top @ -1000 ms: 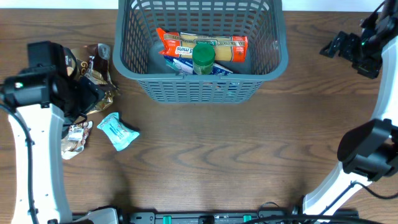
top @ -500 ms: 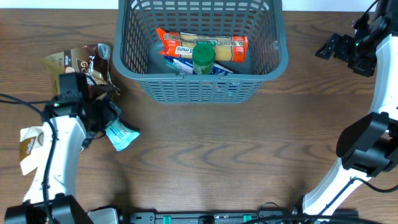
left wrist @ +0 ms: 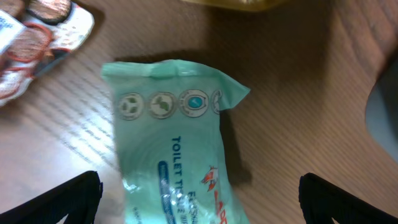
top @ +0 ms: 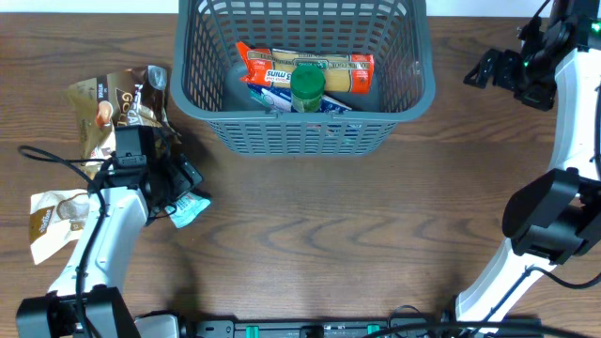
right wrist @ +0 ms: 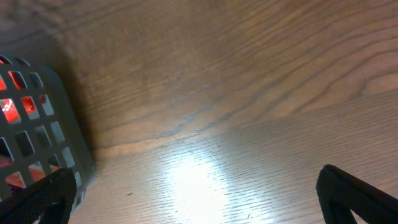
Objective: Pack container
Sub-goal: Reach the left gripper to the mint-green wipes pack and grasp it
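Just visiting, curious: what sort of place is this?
Likely a robot lab workbench: a wooden table, a white left arm and right arm, and a dark grey slotted plastic basket holding groceries.

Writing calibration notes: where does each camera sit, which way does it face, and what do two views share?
Overhead: above the table, looking straight down; basket, left gripper, right gripper.
Left wrist: on left arm, facing down at tissue pack; own fingertips at bottom corners.
Right wrist: facing down at table beside basket; own fingertips likewise.
Shared: overhead and left wrist both show the tissue pack.
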You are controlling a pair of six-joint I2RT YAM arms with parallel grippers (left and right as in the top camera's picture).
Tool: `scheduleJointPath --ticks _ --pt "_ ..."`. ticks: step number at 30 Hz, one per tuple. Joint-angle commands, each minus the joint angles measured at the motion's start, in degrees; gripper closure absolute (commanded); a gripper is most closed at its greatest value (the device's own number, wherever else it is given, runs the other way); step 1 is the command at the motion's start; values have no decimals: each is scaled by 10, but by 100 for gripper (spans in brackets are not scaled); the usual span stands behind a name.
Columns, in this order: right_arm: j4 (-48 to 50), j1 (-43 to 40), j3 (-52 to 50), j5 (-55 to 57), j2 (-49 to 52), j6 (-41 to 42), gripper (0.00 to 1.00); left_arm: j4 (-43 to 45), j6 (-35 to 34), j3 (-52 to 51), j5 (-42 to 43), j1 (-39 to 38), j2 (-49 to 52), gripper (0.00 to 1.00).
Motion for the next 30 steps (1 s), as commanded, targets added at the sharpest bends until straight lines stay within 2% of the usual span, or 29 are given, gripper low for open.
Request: scheduleJointPath --ticks 1,12,18,20,24,25,26,30 --pt "-3 10 -1 -3 4 -14 1 13 -7 -17 3 -5 19 1" --pt "-14 14 -1 -3 4 -18 1 39 -12 -20 -6 -5 78 3" --pt "-21 14 -1 -3 4 -20 1 38 -12 -20 17 -5 75 41" --pt "-21 14 -1 -3 4 -20 1 38 -12 -20 28 -5 75 50" --pt "-21 14 0 -2 4 -24 1 36 -11 -15 50 -5 66 78" --pt "-21 14 -1 -2 4 -24 1 33 -11 -11 51 -5 61 90" --pt "-21 14 -1 -2 4 -24 1 26 -11 -5 51 -5 53 95" --pt "-20 14 0 -2 4 -29 1 -10 -9 23 51 -5 5 94"
